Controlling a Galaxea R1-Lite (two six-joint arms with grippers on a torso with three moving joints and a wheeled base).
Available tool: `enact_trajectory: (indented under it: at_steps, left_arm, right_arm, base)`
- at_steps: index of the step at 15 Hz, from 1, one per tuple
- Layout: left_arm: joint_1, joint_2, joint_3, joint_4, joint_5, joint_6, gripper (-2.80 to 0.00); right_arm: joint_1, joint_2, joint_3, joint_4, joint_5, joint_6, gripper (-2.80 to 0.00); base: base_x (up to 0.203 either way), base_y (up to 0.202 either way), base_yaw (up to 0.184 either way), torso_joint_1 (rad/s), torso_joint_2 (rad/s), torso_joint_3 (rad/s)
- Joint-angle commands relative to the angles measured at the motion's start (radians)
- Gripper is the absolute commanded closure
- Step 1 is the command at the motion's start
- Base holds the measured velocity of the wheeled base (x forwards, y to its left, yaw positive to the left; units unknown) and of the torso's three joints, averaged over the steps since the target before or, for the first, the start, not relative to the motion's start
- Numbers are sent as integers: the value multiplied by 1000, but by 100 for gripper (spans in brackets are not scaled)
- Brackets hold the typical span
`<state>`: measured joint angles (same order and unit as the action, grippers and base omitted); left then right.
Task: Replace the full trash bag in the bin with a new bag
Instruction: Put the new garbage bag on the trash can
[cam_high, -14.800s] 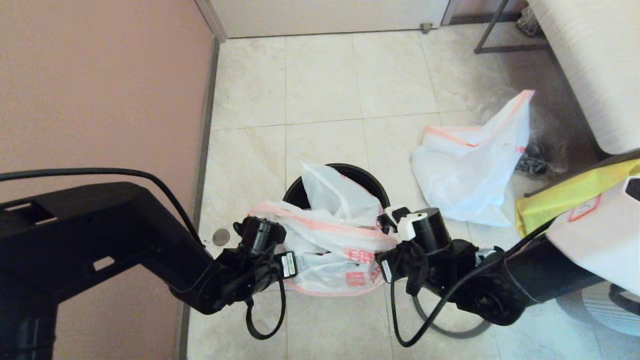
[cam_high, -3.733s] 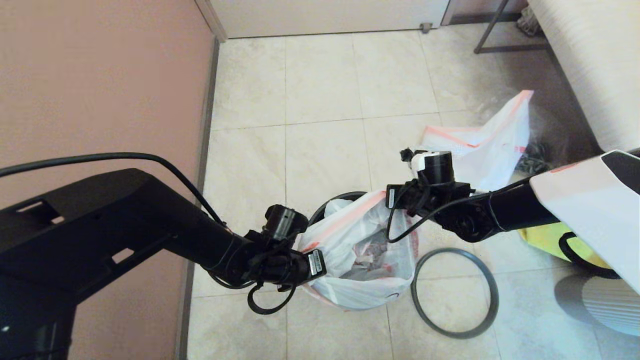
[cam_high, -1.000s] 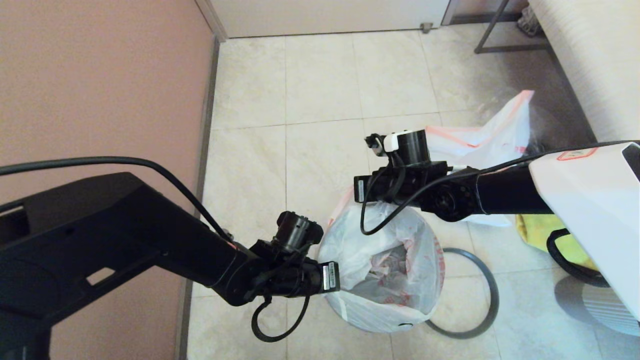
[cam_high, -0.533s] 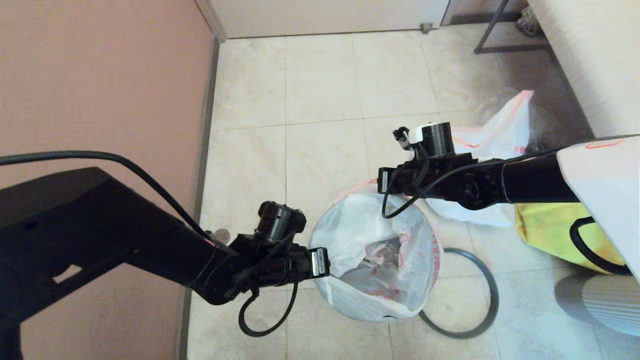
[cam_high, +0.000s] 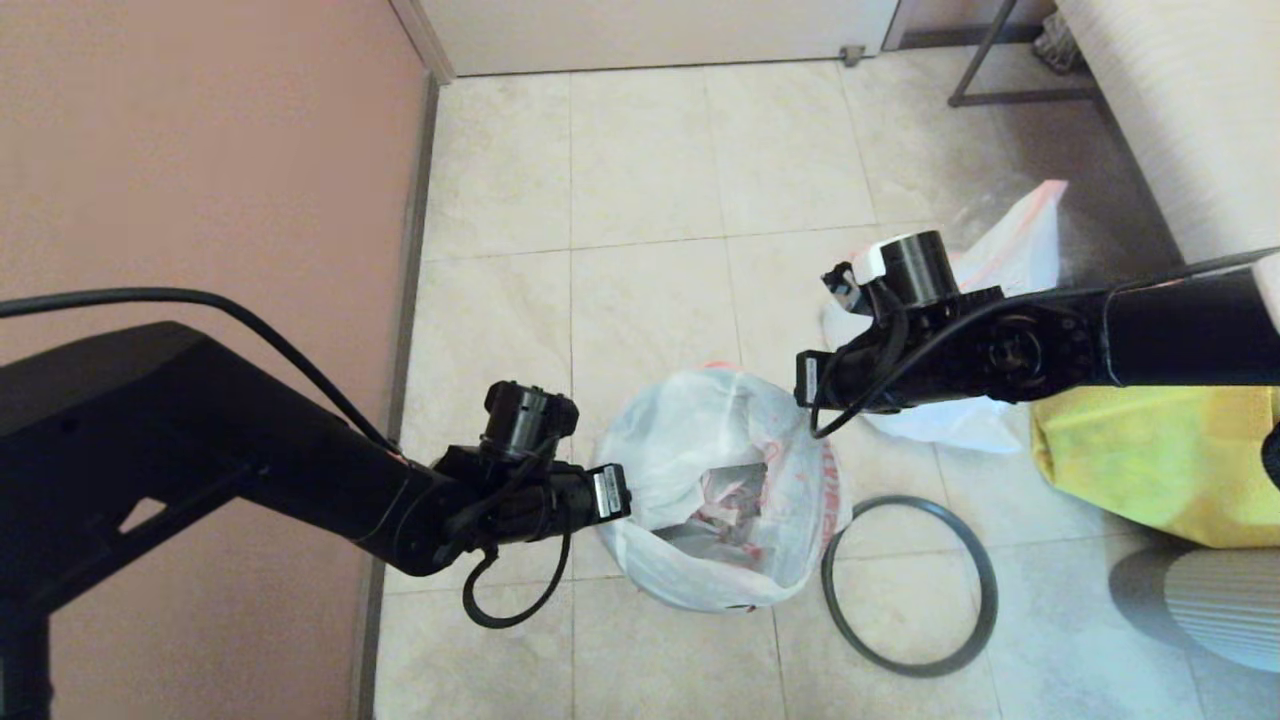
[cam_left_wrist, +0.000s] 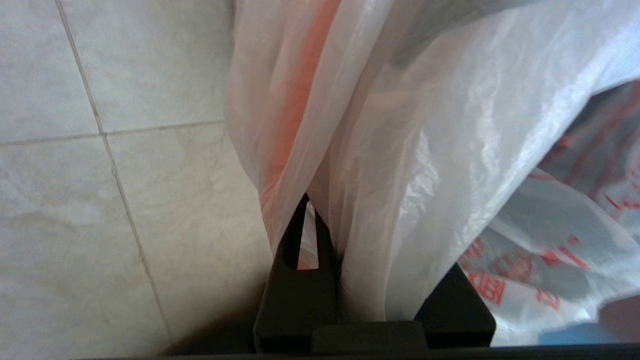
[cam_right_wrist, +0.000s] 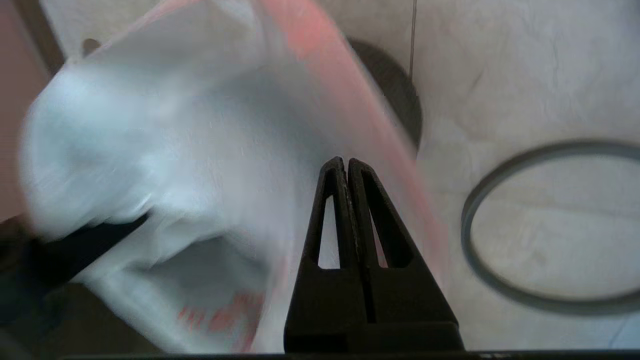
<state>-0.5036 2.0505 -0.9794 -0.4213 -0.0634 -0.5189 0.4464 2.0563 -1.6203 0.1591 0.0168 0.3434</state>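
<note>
The new bag (cam_high: 715, 470), thin and white with red print and a pink-orange hem, lies draped over the bin (cam_right_wrist: 400, 105); only a black arc of the bin shows past the film. At the bag's left edge my left gripper (cam_high: 622, 497) is nearly closed, and bag film (cam_left_wrist: 380, 190) is pinched between its fingers and hangs over one of them. My right gripper (cam_right_wrist: 345, 161) is at the bag's far right rim (cam_high: 800, 392), jaws pressed together at the hem. The full trash bag (cam_high: 1015, 240) sits on the floor behind the right arm. The bin's grey ring (cam_high: 985, 600) lies flat on the tiles.
A pink wall (cam_high: 200, 150) runs close along the left of the bin. A large yellow bag (cam_high: 1150, 470) lies at the right, next to a white fan-like thing (cam_high: 1200, 600). A metal frame (cam_high: 985, 60) and a white cushion stand at the far right.
The stretched bag mouth has shrunk and settled over the bin. My right gripper moved right and slightly towards me along the rim. My left gripper drew back a little to the left.
</note>
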Motion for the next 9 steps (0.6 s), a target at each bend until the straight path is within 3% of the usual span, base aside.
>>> enact_trajectory:
  at_steps: [1,5,6,9]
  left_arm:
    - [0,31,0,-2,0,-4,0]
    - [-1,83,-44,-4,4,-7,0]
    - [-6,83,-41,-2,4,-9,-280]
    - [-20,61,-27,2,7,-16,-280]
  right_arm:
    - [-1,-88,37,6,-1,10,0]
    - [7,-198,113,99,-35,9,0]
    - [15,-216,114,151,-55,2,0]
    - [53,-255,117,239,-102,-23,0]
  base:
    - [0,0,0,0,0,0]
    - [0,0,0,0,0,0]
    - [0,0,0,0,0,0]
    - [0,0,0,0,0,0]
